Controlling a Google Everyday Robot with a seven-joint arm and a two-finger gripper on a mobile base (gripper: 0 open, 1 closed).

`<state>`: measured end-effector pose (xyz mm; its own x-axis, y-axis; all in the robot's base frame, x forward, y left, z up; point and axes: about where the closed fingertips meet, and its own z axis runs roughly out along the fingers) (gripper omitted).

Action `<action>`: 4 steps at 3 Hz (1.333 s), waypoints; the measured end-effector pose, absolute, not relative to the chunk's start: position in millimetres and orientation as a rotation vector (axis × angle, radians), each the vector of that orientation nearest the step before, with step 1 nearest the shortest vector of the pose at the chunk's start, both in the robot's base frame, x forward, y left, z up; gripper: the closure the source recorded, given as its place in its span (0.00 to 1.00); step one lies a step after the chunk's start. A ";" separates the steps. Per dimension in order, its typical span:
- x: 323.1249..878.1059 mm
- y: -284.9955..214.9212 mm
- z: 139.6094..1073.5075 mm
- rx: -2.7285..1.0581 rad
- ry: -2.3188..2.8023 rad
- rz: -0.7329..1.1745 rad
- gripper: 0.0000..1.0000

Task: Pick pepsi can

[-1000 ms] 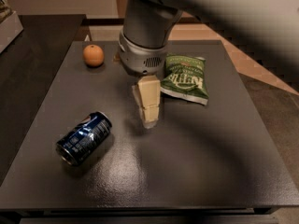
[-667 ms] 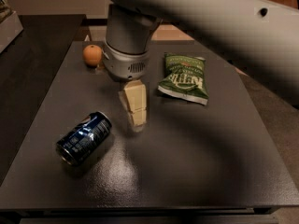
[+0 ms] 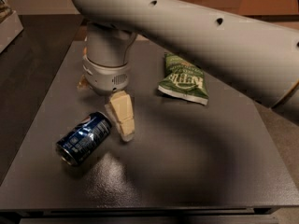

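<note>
Dark grey tabletop [image 3: 196,167] under me, darker floor beyond its left edge. One pepsi can [image 3: 84,138] lies on its side near the front-left: shiny deep blue, with white and red marks at its upper end and a silver rim facing the front. One green chip bag [image 3: 183,80] lies flat, well apart at the back right. My pincer [image 3: 125,129] hangs just beside the can's upper end, fully open. Bare table spreads to the front and right; the left edge runs near the can.
</note>
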<state>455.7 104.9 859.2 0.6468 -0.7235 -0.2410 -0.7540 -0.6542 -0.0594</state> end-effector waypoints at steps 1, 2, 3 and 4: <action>442.0 112.7 850.2 -2.765 1.153 0.333 0.00; 430.7 119.0 844.8 -2.797 1.097 0.358 0.00; 421.1 125.1 843.8 -2.806 1.060 0.377 0.18; 416.5 129.1 846.2 -2.807 1.041 0.382 0.41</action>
<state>416.5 129.1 846.2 0.7311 -0.6233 -0.2773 -0.6547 -0.7554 -0.0281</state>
